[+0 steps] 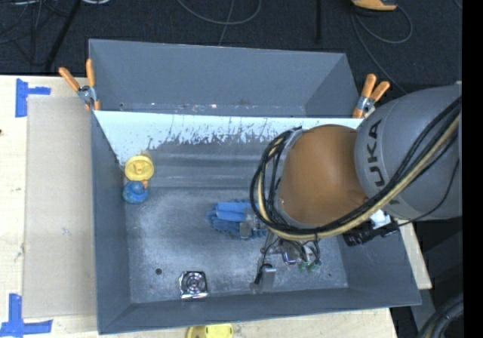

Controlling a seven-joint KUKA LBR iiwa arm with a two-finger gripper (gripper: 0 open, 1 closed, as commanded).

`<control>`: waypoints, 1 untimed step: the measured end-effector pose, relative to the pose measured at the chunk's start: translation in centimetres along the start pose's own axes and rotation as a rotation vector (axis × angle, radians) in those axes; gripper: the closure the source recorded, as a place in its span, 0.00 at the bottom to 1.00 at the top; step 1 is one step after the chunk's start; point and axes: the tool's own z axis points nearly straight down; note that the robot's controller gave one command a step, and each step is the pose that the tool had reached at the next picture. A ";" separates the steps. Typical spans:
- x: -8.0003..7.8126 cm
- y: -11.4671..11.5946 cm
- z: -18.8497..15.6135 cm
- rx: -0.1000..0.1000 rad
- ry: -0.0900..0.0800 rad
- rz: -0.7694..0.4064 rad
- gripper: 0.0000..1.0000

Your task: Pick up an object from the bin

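My gripper (pixel 266 270) hangs low near the bin's front wall, right of the middle, mostly hidden under the arm's orange cover. Just to its upper left on the bin floor lies a blue, lumpy plastic thing (pixel 229 216), its right end hidden behind the cover and cables. To the gripper's left, close to the front wall, sits a small shiny metal piece (pixel 193 284). Nothing shows in the gripper.
A small blue thing with a round yellow top (pixel 137 178) stands at the bin's left side, well away from the gripper. The arm and its cover fill the bin's right part.
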 end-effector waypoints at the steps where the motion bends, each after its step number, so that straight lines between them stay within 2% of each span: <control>1: -0.2 0.0 -0.4 -0.001 -0.008 0.002 0.00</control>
